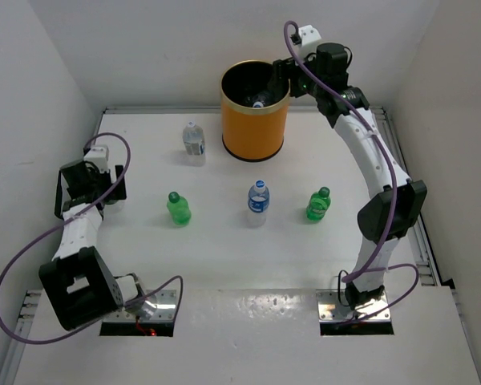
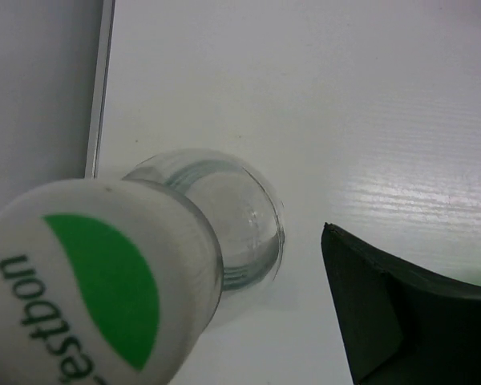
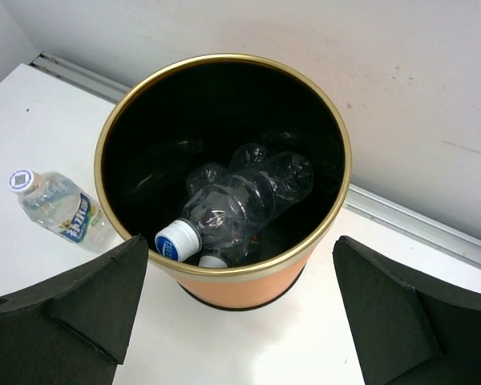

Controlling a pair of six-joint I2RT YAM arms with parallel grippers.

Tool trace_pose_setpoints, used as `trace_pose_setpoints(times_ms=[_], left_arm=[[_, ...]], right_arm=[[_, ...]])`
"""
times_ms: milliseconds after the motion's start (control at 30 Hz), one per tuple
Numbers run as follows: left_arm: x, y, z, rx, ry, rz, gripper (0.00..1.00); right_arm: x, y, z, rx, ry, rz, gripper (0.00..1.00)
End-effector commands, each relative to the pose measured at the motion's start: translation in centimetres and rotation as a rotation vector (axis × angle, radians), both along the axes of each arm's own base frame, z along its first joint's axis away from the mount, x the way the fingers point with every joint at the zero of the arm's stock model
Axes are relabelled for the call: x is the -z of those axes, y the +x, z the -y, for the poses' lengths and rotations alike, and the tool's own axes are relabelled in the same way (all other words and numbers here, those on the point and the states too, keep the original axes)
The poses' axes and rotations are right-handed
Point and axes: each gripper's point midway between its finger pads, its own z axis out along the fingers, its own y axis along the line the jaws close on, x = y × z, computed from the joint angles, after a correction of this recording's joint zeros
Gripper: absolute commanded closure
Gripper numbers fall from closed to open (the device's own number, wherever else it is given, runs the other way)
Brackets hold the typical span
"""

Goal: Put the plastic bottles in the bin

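Bin holds some bottles, five more on desk; left pincer spread over one, right pincer spread above bin.

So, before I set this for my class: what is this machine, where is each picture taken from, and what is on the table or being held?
These are two robot arms bolted to a white table. The top picture looks down from above and behind them. The other two come from a camera on each wrist. Each arm ends in a two-finger end effector.

On the table stand a green bottle, a second green bottle, a blue-labelled clear bottle, a clear bottle near the bin and the orange bin.

The right end effector hangs open over the bin, where crumpled clear bottles lie. The left end effector is open, close to a white-capped bottle. Nothing is held.
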Motion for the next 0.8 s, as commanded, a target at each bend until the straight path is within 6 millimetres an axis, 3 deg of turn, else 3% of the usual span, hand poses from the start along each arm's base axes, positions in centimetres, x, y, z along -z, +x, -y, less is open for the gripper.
trace_pose_setpoints(times_ms=[0,100,167,200,267,333,433,467,533,567,600,633,667,700,767], left_arm=[[-3.4,2.8,-1.0,0.035,0.055,0.139,0.01],[-4.4,4.2,-1.2,0.057,0.074,0.203,0.08],[-4.4,5.3,-1.1,0.084,0.074,0.234,0.24],[-4.7,5.9,-0.7,0.115,0.063,0.249,0.39],[-4.6,6.7,-0.7,0.147,0.044,0.256,0.51],[-4.6,7.8,-0.2,0.191,0.016,0.275,0.7],[-8.0,9.5,0.1,0.224,-0.007,0.348,0.93],[-11.6,10.7,0.1,0.235,0.018,0.414,0.95],[-15.6,11.6,1.1,0.25,-0.015,0.472,0.96],[-21.4,12.3,1.8,0.283,0.005,0.569,0.96],[-24.2,12.4,2.8,0.309,-0.011,0.615,0.96],[-26.6,12.6,4.2,0.343,-0.08,0.661,0.97],[-31.1,13.0,6.3,0.4,-0.089,0.739,0.97],[-33.5,13.1,7.8,0.442,-0.11,0.792,0.97],[-37.0,13.2,11.4,0.532,-0.207,0.87,0.97]], right_arm=[[-3.4,-0.5,0.6,-0.003,0.017,0.075,0.05],[-3.2,-0.6,0.9,-0.001,0.022,0.071,0.06],[-3.7,-0.9,1.1,-0.005,0.028,0.08,0.09],[-3.0,-0.9,1.5,0.001,0.025,0.065,0.11],[-3.2,-0.9,1.9,0.005,0.03,0.071,0.13],[-3.2,-1.1,2.4,0.013,0.032,0.07,0.17],[-3.9,-2.0,3.2,0.019,0.039,0.077,0.2],[-3.7,-2.2,3.6,0.022,0.04,0.071,0.2],[-4.1,-3.0,4.2,0.031,0.04,0.074,0.18],[-4.5,-3.2,4.9,0.046,0.046,0.078,0.16],[-6.1,-4.4,5.4,0.057,0.065,0.103,0.14],[-5.0,-4.5,6.1,0.074,0.072,0.074,0.11],[-5.2,-4.7,6.8,0.089,0.077,0.079,0.08],[-6.6,-5.8,7.3,0.1,0.09,0.104,0.08],[-5.2,-6.5,7.8,0.114,0.089,0.069,0.06]])
